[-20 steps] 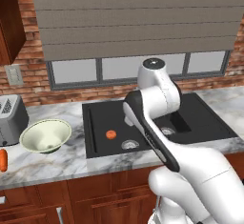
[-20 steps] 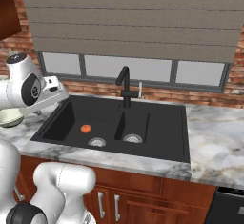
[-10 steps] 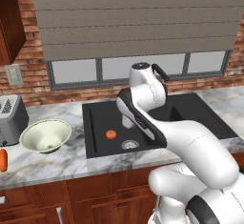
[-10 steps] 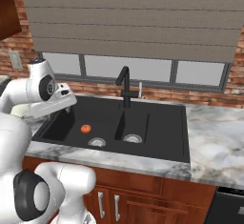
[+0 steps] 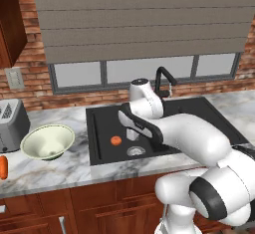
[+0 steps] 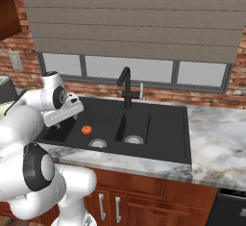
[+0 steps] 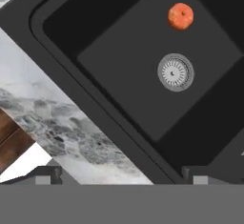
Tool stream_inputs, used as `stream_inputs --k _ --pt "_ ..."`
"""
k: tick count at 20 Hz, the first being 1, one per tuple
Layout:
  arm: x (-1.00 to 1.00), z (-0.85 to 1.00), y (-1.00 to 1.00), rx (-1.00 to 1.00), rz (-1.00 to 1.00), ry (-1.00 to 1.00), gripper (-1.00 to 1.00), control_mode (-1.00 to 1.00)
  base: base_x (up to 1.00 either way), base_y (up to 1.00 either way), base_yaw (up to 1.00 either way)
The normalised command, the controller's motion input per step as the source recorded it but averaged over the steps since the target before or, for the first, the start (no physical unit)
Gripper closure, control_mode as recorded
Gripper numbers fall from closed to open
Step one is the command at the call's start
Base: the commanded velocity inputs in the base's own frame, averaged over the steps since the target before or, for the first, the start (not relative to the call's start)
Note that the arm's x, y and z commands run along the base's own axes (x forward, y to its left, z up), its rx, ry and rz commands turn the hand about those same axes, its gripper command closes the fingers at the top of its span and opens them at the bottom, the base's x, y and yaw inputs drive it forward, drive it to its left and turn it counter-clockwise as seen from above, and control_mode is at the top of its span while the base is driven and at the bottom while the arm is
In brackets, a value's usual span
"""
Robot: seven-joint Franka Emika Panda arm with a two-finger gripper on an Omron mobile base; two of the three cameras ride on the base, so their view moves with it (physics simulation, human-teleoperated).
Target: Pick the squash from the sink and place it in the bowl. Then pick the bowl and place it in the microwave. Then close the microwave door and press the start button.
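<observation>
I see the squash [image 5: 116, 140] lying on the floor of the sink's [image 5: 99, 151] left basin, just beside the round steel drain [image 5: 135, 151], touching nothing else. My tool [image 7: 123, 173] hangs above that basin with its jaws spread wide and empty. The bowl [image 5: 48, 141] sits on the marble surface [image 5: 60, 171] beside the sink's left edge.

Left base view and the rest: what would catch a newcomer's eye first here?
The small orange squash stands out against the black sink, lying on the floor of its left basin near the round steel drain. The white arm bends low over that basin, its gripper open above the sink. A wide cream bowl sits on the marble counter left of the sink.
</observation>
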Motion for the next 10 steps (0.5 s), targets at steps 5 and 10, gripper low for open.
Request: stream_inputs --k 5,10 --pt "0.30 -0.50 0.00 0.00 0.06 0.00 -1.00 -1.00 0.00 0.00 0.00" --pt "0.45 -0.52 0.03 0.00 0.01 0.00 -1.00 -1.00 0.00 0.00 0.00"
